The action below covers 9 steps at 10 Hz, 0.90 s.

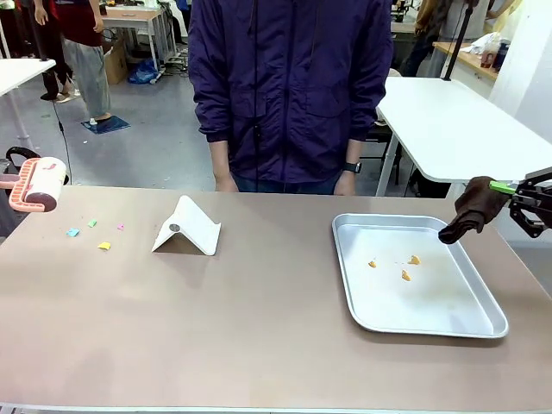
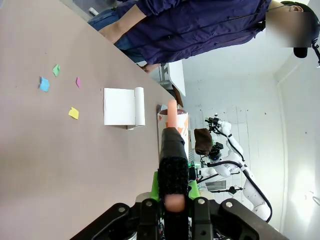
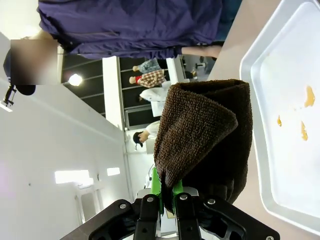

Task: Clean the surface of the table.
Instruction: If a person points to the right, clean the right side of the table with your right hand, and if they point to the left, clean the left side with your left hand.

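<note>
Pinching a brown cloth [image 1: 473, 207] beside the tray [image 1: 420, 330], the right gripper [image 1: 502, 187] could nudge it; the left gripper [image 2: 172, 187], clamped on a lint roller [image 1: 41, 181], might scatter paper scraps [image 1: 103, 246]

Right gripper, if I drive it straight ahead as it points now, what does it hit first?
Probably nothing nearby; the right gripper, shut on the brown cloth, points nearly level, well above the metal tray.

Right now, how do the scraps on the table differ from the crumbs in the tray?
The small flat paper scraps are blue, green, pink and yellow, on the bare brownish-beige table top, robot's left. The small orange crumbs are one colour, inside the silver metal tray, right side. Both lie loose and scattered.
</note>
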### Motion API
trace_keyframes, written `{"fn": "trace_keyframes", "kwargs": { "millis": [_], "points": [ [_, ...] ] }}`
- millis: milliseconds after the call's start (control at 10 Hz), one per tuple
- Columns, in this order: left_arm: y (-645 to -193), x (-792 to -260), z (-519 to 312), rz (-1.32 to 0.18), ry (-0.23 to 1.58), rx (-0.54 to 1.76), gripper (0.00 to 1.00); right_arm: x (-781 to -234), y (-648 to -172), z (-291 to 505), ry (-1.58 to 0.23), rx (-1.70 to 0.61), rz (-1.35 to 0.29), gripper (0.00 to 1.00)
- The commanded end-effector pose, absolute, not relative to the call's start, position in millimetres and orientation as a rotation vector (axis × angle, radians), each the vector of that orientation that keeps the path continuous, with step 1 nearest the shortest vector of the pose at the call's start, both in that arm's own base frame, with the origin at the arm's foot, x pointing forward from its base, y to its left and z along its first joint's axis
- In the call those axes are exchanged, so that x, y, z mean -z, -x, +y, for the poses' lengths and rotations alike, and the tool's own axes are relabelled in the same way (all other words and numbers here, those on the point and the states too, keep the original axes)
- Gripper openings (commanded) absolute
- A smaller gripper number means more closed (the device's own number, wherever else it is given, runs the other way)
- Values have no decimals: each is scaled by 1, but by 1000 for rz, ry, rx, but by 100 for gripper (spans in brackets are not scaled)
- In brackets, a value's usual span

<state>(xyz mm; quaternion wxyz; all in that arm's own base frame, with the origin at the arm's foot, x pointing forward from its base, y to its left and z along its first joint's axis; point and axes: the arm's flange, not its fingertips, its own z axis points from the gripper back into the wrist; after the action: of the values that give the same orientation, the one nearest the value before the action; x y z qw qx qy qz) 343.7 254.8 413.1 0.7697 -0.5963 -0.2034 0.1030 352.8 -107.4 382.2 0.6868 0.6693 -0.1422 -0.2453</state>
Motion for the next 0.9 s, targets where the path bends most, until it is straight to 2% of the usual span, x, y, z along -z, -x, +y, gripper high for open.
{"fn": "trace_keyframes", "kwargs": {
  "millis": [0, 800],
  "points": [
    [-341, -417, 257, -440, 1305, -211, 0, -388, -352, -108, -1490, 553, -329, 0],
    [-341, -417, 257, -440, 1305, -211, 0, -388, -352, -108, -1490, 553, -329, 0]
  ]
}}
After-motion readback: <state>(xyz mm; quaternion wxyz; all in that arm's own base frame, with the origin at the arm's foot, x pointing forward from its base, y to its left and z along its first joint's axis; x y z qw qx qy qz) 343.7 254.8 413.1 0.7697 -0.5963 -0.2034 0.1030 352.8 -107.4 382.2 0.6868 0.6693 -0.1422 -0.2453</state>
